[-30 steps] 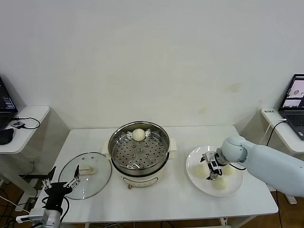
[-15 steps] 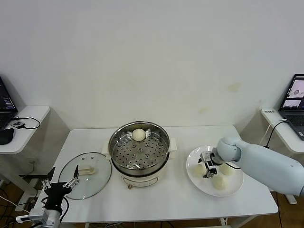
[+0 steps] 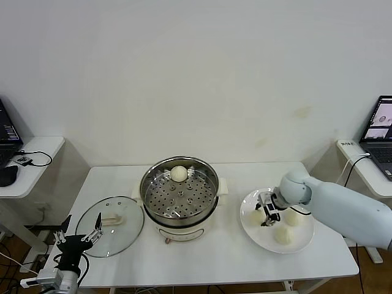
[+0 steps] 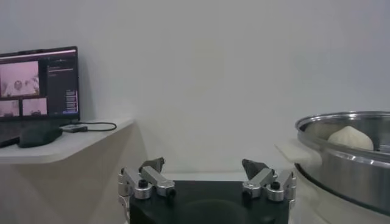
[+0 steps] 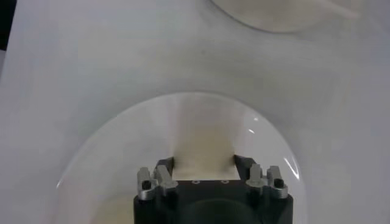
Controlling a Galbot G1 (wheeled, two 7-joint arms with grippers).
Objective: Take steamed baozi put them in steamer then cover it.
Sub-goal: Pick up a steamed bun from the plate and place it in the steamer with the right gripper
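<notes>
Baozi (image 3: 179,173) sits in the steamer (image 3: 179,195) mid-bench; right hand (image 3: 268,211) grips a plate (image 3: 277,242) bun (image 5: 203,148); left hand (image 3: 78,236) idles spread beside the glass lid (image 3: 110,217).

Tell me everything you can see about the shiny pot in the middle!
The steamer is a round, shiny metal pot standing upright mid-table on a white base with small side handles. Inside lies a flat tray full of holes. It is uncovered: its glass lid lies flat on the table beside it, on the robot's left, with its edge at the pot's base. One pale bun sits on the tray near the far rim. Neither hand touches the pot.
</notes>
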